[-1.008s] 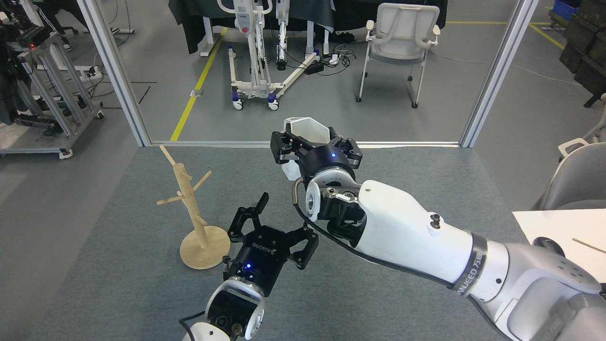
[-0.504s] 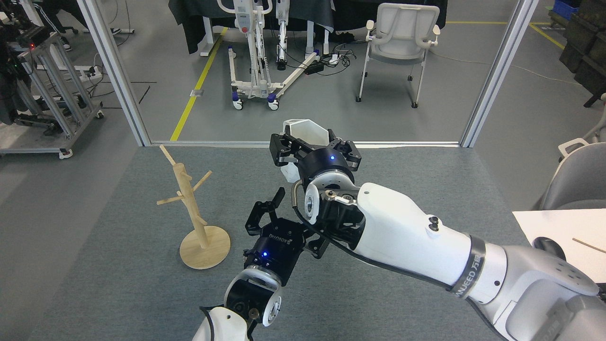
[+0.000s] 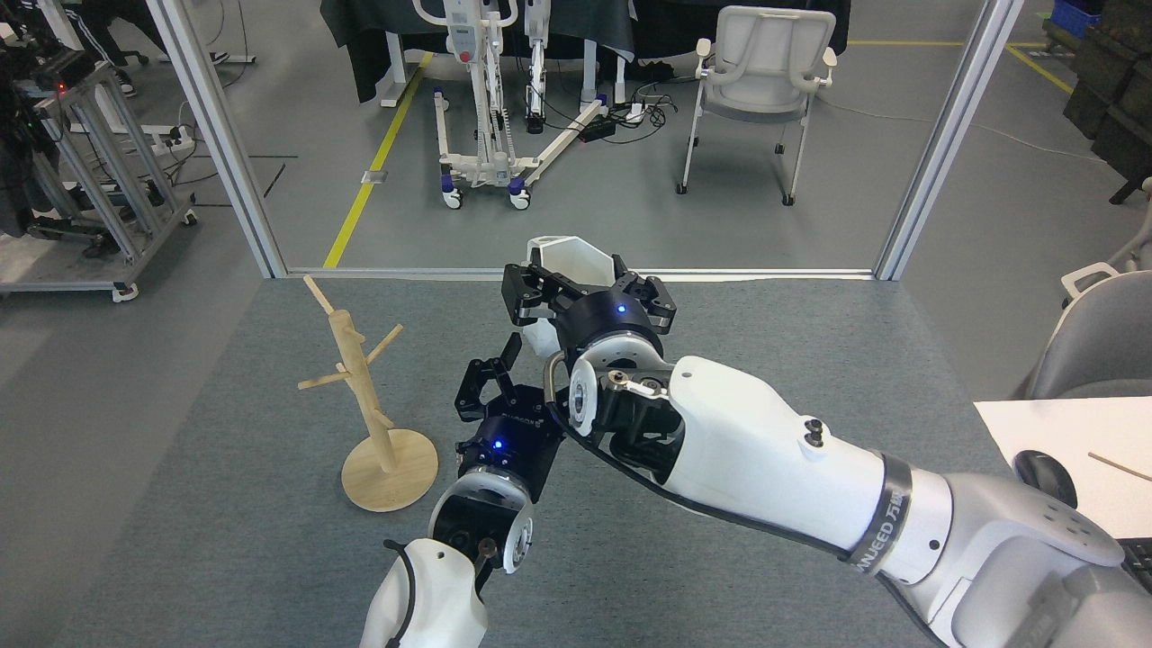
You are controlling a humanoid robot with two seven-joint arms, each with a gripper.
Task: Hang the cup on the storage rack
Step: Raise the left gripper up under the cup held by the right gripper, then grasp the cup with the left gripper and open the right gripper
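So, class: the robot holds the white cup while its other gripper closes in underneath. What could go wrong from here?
1. The left gripper comes in right under the right gripper and could knock it or the cup.
2. The right gripper grips the cup around its body, but a bump could tip it loose.
3. The storage rack has thin pegs and a small base, so a careless swing might topple it.

You have one view only, from the robot's head, looking forward and steeply down onto the grey carpeted table [image 3: 225, 540]. Both arms rise from the bottom edge, close to the lens and large in frame. Past the table's far edge, your view reaches the grey workshop floor [image 3: 630, 216].
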